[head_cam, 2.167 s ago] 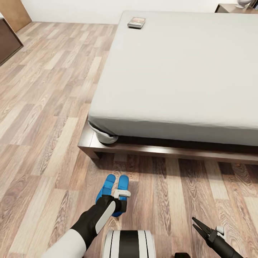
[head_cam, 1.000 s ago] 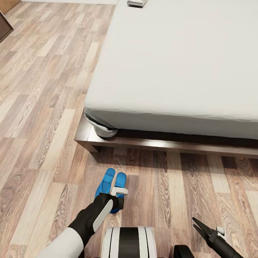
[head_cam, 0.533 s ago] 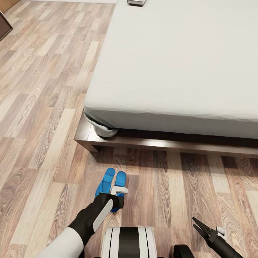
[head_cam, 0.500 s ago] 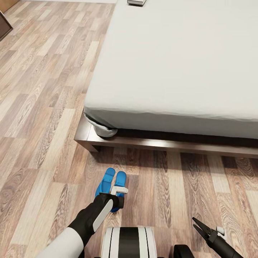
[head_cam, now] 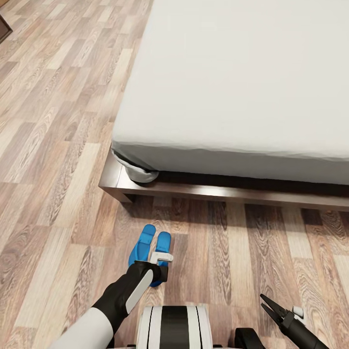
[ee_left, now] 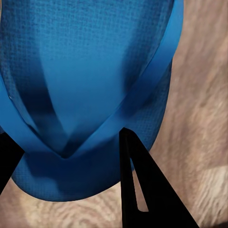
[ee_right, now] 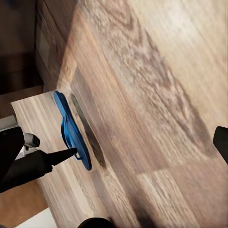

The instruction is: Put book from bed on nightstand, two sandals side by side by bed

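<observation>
The view has tilted down, so the book has left the frame while the two sandals (head_cam: 150, 249) lie together at 6 o'clock off the bed (head_cam: 232, 87) corner. The left gripper (head_cam: 157, 271) straddles one sandal with its fingers spread, not clamped. The right gripper (head_cam: 268, 304) hangs open and empty, so the book remains.

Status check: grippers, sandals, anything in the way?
Left gripper open, fingers straddling a bright blue flip-flop sandal; its twin alongside on the wood-plank floor. Right gripper open, empty. Dark-framed bed just ahead; nothing blocking.

White-black left arm (head_cam: 121, 300), black pointed claw (head_cam: 271, 306)
</observation>
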Tool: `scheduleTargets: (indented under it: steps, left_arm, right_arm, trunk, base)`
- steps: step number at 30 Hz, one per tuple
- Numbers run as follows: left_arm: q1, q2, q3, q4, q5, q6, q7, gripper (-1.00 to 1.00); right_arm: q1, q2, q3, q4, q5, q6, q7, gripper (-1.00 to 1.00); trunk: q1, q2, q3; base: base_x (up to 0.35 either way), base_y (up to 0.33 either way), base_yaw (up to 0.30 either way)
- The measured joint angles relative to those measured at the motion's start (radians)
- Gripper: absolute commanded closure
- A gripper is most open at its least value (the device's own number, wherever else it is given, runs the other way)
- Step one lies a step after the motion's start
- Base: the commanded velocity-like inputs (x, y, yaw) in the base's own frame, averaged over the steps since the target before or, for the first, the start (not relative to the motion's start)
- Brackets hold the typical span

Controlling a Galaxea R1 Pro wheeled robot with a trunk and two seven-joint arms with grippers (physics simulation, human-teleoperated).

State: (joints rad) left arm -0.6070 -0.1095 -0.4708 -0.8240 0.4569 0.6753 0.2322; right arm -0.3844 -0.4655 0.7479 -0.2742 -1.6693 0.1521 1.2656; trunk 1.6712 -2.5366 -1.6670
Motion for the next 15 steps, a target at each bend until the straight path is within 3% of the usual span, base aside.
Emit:
scheduleTargets:
  steps: [15]
  left_arm:
    - [0.000, -0.001, 0.000, 0.000, 0.000, 0.000, 0.000, 1.00]
  right_arm:
    - [0.000, 0.000, 0.000, 0.000, 0.000, 0.000, 0.000, -1.00]
  trunk:
    - [0.000, 0.000, 0.000]
  base:
    - [0.000, 0.000, 0.000]
